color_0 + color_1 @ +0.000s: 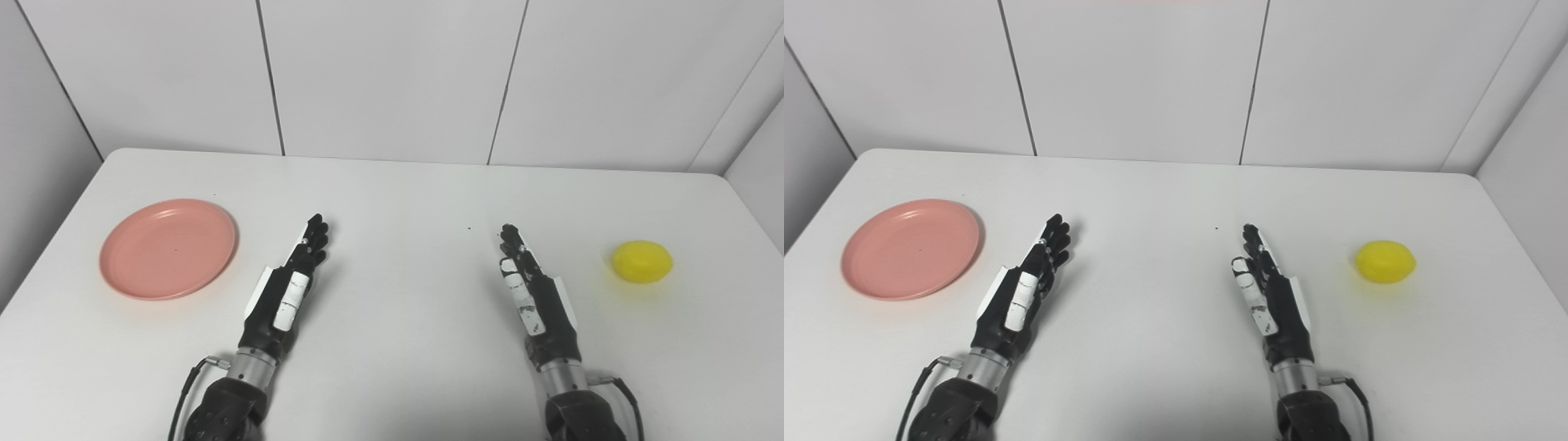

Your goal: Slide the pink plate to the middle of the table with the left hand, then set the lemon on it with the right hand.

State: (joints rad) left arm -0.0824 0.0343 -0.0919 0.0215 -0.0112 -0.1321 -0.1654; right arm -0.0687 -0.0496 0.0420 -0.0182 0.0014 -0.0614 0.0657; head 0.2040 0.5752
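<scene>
You have the round, shallow pink plastic plate (168, 248) lying flat on the left side of the white table (404, 196), its left rim close to the table's left edge and its near rim well back from the front edge. The small yellow lemon (642, 261) sits on the right side, nearer the right edge than the centre, well apart from everything else.

Your left hand (293, 285) rests low over the table just right of the plate, not touching it, fingers stretched forward and held close together, holding nothing. Your right hand (531, 289) mirrors it, left of the lemon with a clear gap between them, fingers likewise straight and empty.

Between the two hands you see a broad bare strip of tabletop running to the far edge by the white panelled wall (392, 73), marked only by a tiny dark speck (469, 229).
</scene>
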